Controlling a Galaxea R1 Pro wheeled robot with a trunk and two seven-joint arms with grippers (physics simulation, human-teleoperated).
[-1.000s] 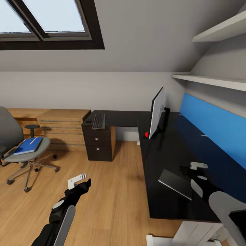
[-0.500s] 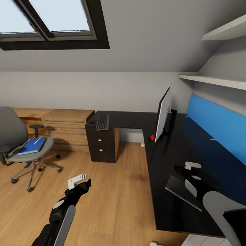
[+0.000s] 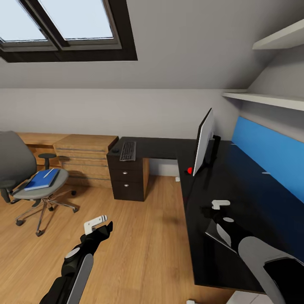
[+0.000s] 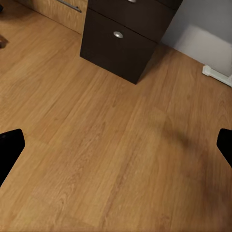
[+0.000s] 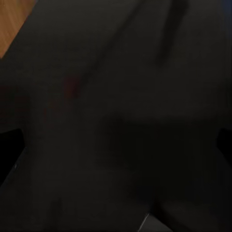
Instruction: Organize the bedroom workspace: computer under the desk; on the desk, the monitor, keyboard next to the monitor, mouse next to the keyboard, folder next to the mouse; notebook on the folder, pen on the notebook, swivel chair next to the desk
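Observation:
The monitor (image 3: 204,141) stands edge-on on the black desk (image 3: 164,147). The keyboard (image 3: 128,150) and the small mouse (image 3: 115,150) lie on the desk's left wing. At far left, the grey swivel chair (image 3: 17,162) carries the blue folder (image 3: 41,179) with the pen (image 3: 49,173) on it. The dark notebook (image 3: 212,232) lies near the desk's front edge, partly under my right arm. My right gripper (image 3: 213,209) hovers open over the desk top (image 5: 116,96), holding nothing. My left gripper (image 3: 101,226) hangs open over the wood floor (image 4: 111,154). The computer is out of view.
A dark drawer unit (image 3: 126,181) (image 4: 125,38) supports the desk's left wing. Low light-wood cabinets (image 3: 84,156) stand behind the chair. A blue wall panel (image 3: 270,164) and white shelves (image 3: 270,99) run along the right wall. Open floor lies between chair and desk.
The head view has shifted a little to the left. My right gripper has moved left and forward across the desk, and its arm now covers more of the notebook. The left arm has not moved.

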